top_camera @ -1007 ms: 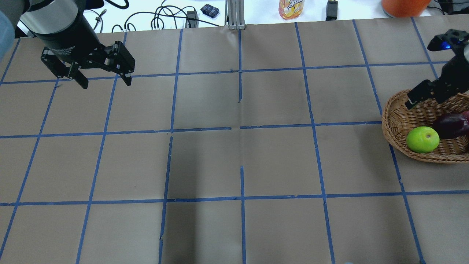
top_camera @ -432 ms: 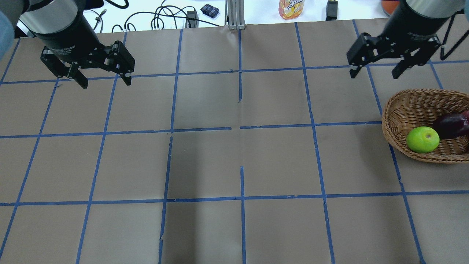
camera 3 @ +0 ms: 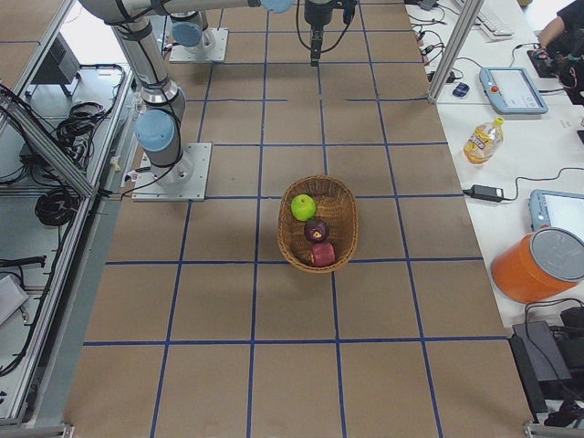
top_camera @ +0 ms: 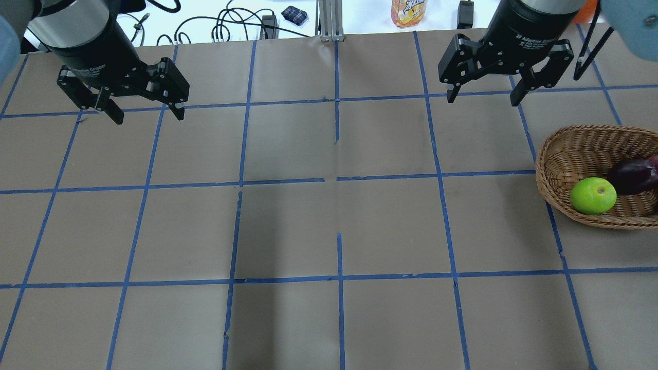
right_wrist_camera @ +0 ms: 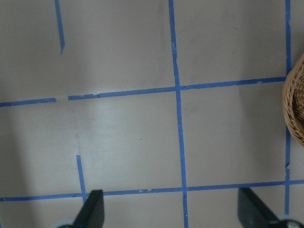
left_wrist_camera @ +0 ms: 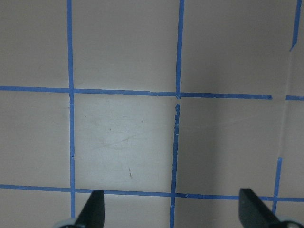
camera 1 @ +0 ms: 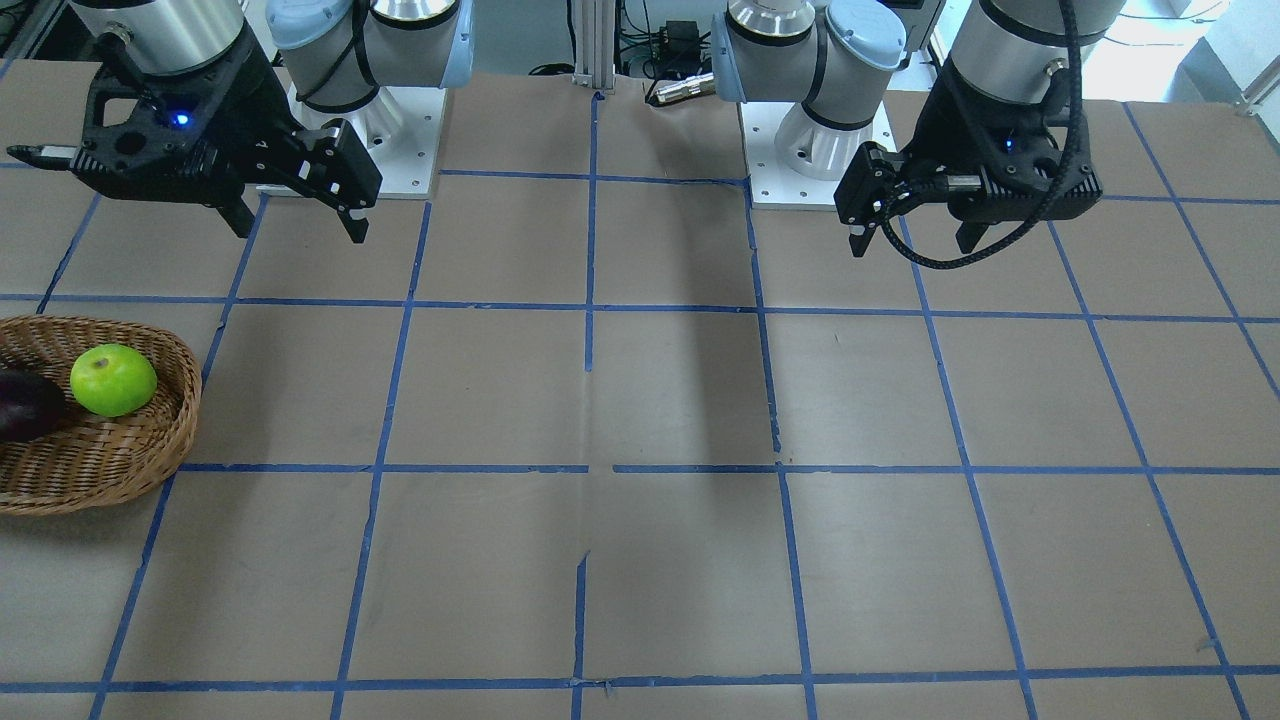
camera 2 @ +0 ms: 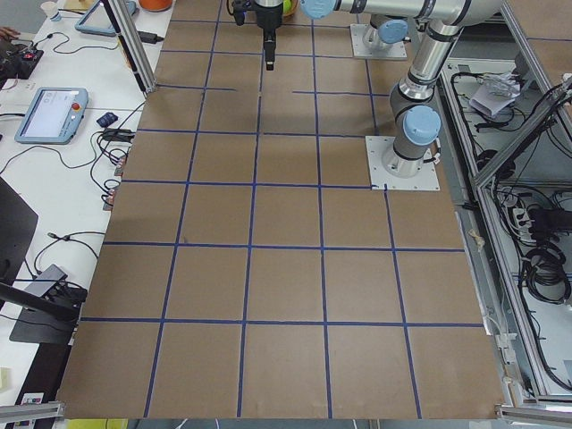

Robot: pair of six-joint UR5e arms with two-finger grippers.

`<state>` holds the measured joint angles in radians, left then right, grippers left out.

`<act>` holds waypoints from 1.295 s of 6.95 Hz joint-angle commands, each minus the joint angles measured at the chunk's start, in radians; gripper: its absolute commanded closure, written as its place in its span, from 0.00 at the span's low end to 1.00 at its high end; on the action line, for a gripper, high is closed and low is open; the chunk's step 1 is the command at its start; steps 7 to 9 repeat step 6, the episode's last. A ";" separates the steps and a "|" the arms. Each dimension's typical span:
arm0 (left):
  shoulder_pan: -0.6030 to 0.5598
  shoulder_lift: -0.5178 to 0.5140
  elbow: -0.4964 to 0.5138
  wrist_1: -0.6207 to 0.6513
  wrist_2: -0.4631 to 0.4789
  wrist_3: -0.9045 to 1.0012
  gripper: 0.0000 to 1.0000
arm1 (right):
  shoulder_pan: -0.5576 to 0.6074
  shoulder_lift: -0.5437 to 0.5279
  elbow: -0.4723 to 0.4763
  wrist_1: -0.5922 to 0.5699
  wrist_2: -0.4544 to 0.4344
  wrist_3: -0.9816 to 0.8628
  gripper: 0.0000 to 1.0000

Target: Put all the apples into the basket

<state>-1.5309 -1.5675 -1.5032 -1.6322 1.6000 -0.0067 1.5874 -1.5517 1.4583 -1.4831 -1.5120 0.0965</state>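
Sitting in the basket (top_camera: 576,151) at the right edge of the overhead frame, the green apple (top_camera: 592,195) is seen in its lower left part. The dark purple apple (top_camera: 632,176) is just beside it on the right, cut off by the frame edge. The red apple (camera 3: 323,255) is shown only in the right-side view, at the lower end of the basket, against the purple one. All three are lined up inside, green at the upper end. The basket is set on the brown table (top_camera: 329,231), which is gridded with blue tape (top_camera: 336,77).

The left gripper (top_camera: 149,115) is held above the table at the upper left of the overhead frame. It is spread wide, with nothing between the jaws. The right gripper (top_camera: 483,100) is held at the upper right, up and left of the basket and apart from it. It is also spread wide and empty.

In the right wrist view a bit of basket rim is caught at the right edge. Bare taped table is seen in the left wrist view. A yellow bottle (top_camera: 408,13) is seen at the top edge of the overhead frame, off the brown paper.
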 commanded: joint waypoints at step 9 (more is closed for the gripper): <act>0.000 0.000 0.000 0.000 0.000 0.001 0.00 | 0.005 0.015 -0.007 0.001 -0.036 0.005 0.00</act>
